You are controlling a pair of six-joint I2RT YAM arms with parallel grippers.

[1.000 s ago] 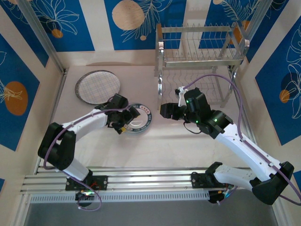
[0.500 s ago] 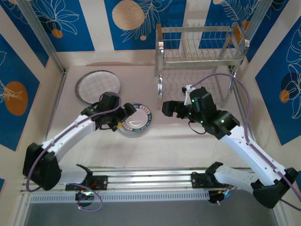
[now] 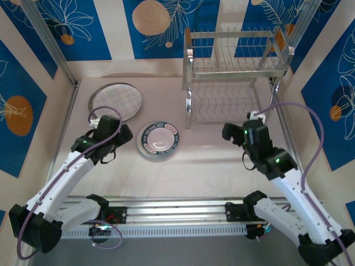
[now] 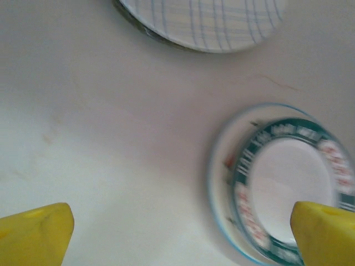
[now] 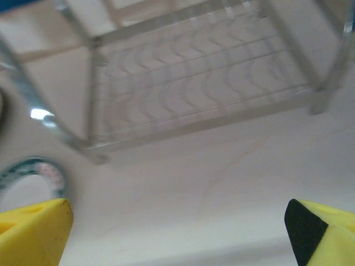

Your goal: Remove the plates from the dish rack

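Dish rack: the dish rack [image 3: 236,66] stands on its legs at the far side of the table [image 3: 211,160], right of centre; the right wrist view shows the wavy lower shelf [image 5: 205,94] from the near side

Grid-lined plate: the grid-lined plate [image 3: 115,102] lies flat on the table at the far left, well apart from the rack; its near rim [image 4: 205,22] sits at the top of the left wrist view

Lettered plate: the lettered plate [image 3: 158,139], smaller with a dark green band, lies flat near the table's middle, to the near right of the grid-lined plate and apart from it; also seen at [image 4: 283,183] and, in part, at [image 5: 28,177]

Left gripper: the left gripper [image 3: 125,134] is just left of the lettered plate; jaws spread wide, nothing between them but bare table [image 4: 183,233]

Right gripper: the right gripper [image 3: 227,132] is on the near side of the rack, clear of it; jaws spread wide, holding nothing [image 5: 177,233]
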